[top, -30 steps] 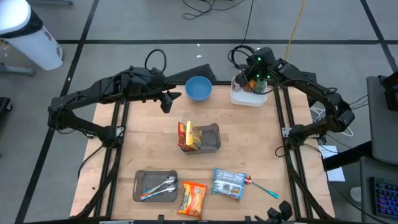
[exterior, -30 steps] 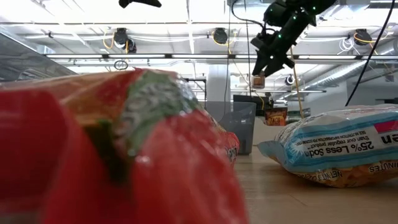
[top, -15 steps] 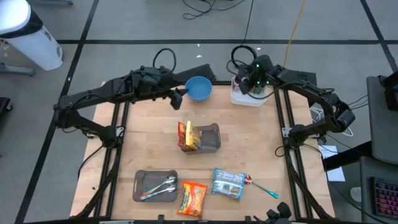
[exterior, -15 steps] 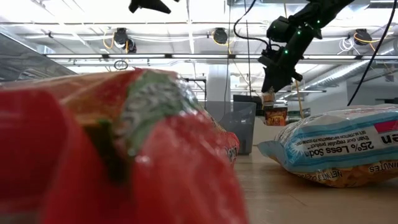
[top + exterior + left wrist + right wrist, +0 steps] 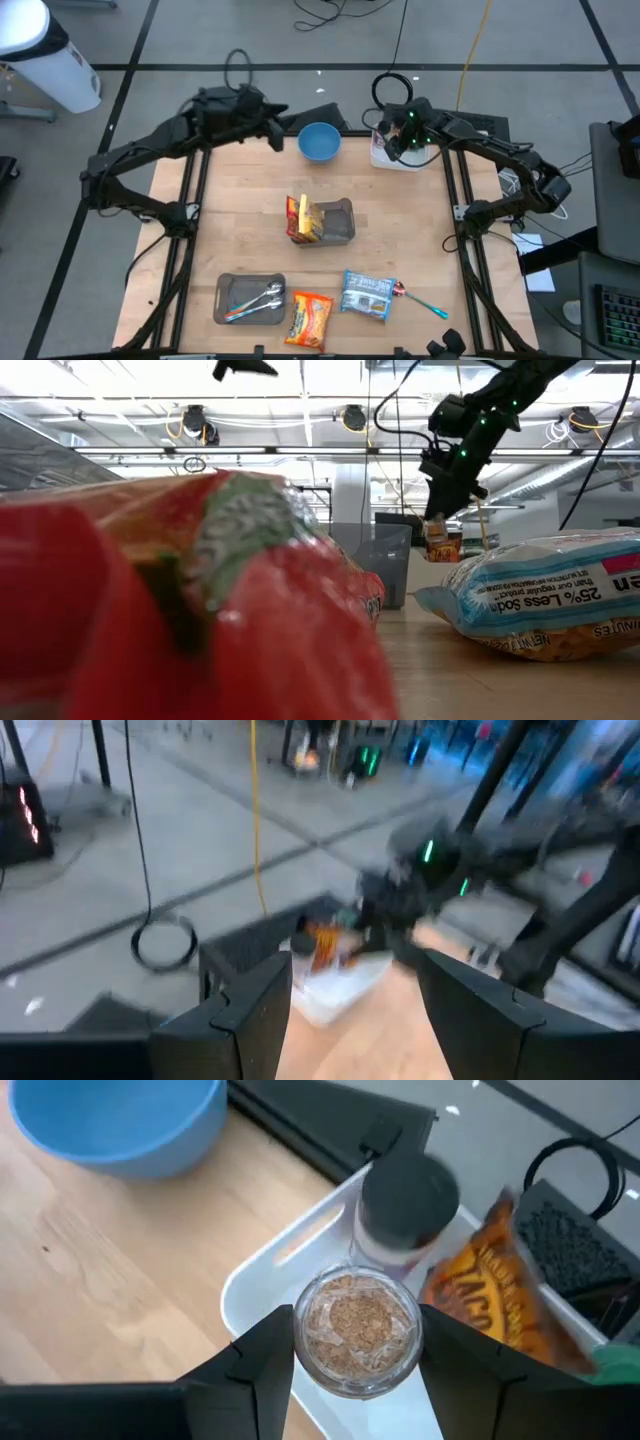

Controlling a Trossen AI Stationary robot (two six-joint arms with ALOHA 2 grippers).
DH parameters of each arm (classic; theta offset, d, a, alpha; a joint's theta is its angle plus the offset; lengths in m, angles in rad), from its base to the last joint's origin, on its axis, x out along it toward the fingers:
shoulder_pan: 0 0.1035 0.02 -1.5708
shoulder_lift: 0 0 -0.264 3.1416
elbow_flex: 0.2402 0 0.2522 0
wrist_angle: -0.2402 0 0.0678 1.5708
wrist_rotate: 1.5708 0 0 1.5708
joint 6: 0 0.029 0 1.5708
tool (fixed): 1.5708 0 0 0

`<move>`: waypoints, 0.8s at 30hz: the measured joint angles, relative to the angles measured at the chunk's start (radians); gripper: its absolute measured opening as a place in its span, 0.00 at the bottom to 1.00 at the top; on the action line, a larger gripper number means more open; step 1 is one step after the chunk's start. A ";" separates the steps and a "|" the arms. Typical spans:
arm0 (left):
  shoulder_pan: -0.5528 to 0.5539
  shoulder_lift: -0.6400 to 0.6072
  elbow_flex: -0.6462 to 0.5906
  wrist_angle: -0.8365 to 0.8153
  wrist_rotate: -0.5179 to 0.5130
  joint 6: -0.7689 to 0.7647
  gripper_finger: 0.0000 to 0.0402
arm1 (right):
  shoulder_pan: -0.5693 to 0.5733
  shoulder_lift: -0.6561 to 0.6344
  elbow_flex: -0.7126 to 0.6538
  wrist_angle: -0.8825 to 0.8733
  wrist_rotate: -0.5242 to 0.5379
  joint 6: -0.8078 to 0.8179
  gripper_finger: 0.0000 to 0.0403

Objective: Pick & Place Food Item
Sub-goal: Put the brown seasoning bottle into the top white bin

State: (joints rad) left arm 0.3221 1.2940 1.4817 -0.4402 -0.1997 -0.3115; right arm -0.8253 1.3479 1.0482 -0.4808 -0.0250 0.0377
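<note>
One jar (image 5: 352,1323) sits clamped in the right hand (image 5: 352,1342) (left hand (image 5: 352,995) wide, blurred).

L arm: reaching toward the table's far edge, raised | L gripper (image 5: 276,135): fingers (image 5: 255,1010) apart, nothing between them | R arm: elbow at the right edge, forearm reaching inward to the far right corner | R gripper (image 5: 354,1350): pointing down, fingers (image 5: 262,1365) clasping a jar (image 5: 355,1328)
</note>
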 joint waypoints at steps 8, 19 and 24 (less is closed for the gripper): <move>-0.016 -0.105 0.001 -0.132 -0.011 0.012 0.56 | 0.002 -0.018 -0.087 0.036 0.007 0.049 0.42; -0.069 -0.304 -0.354 0.181 -0.027 -0.075 0.56 | 0.009 -0.024 -0.158 0.255 0.038 0.206 0.42; -0.079 -0.356 -0.477 0.332 0.019 -0.121 0.56 | 0.066 -0.024 -0.181 0.274 0.147 0.216 0.42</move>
State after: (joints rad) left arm 0.2432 0.9378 1.0044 -0.1082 -0.1811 -0.4329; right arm -0.7592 1.3239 0.8672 -0.2067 0.1218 0.2542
